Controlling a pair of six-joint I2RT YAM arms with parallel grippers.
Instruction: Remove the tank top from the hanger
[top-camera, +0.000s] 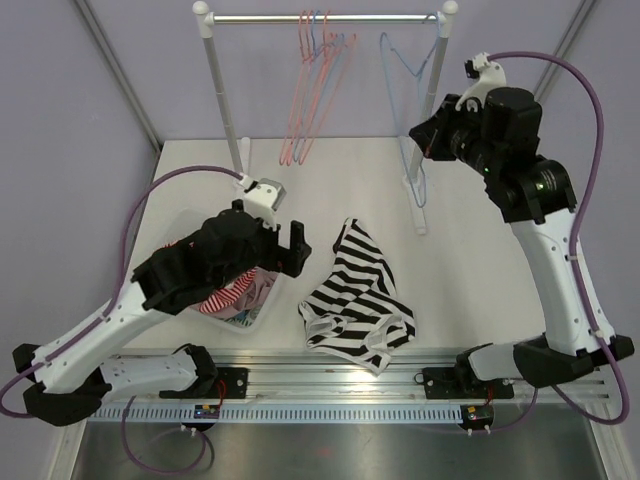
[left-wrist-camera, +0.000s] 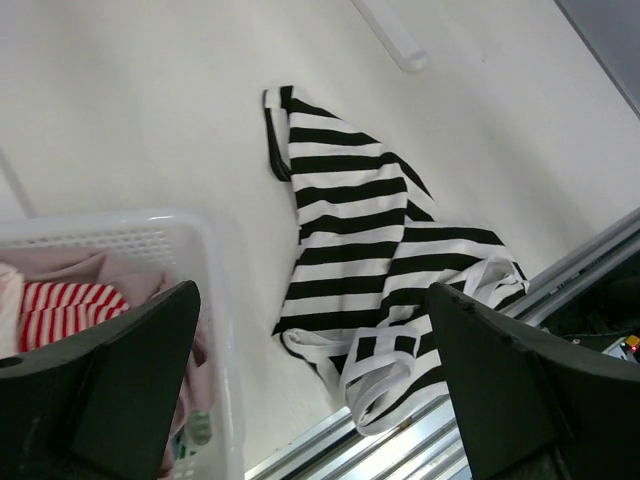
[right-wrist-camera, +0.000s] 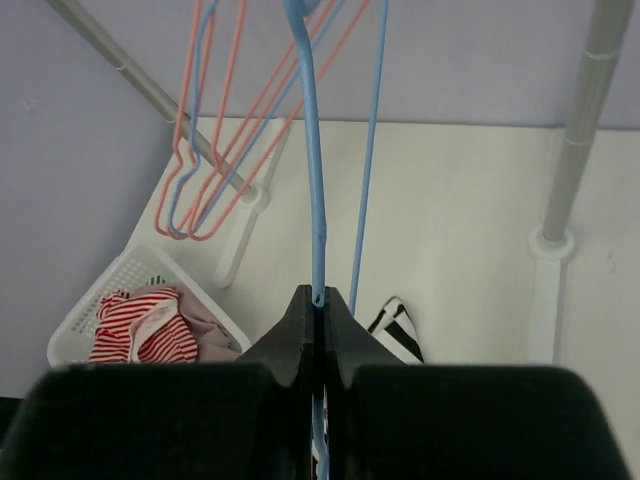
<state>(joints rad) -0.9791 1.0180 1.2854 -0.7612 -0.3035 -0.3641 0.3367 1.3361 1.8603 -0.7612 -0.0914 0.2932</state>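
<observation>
The black-and-white striped tank top (top-camera: 357, 297) lies crumpled flat on the table, off the hanger; it also shows in the left wrist view (left-wrist-camera: 380, 270) and as a corner in the right wrist view (right-wrist-camera: 398, 330). The bare blue hanger (top-camera: 408, 120) hangs from the rail at the right end. My right gripper (top-camera: 424, 137) is shut on the hanger's wire (right-wrist-camera: 316, 180), which runs up from between the pressed jaws (right-wrist-camera: 320, 298). My left gripper (top-camera: 296, 246) hovers over the table between the basket and the tank top, jaws wide open (left-wrist-camera: 310, 300) with nothing between them.
A white basket (top-camera: 262, 315) with red-striped and pink clothes stands under the left arm. Several pink and blue hangers (top-camera: 318, 90) hang mid-rail on the white rack (top-camera: 222, 90). Its right post foot (top-camera: 420, 215) stands behind the tank top. A metal rail (top-camera: 330, 385) edges the front.
</observation>
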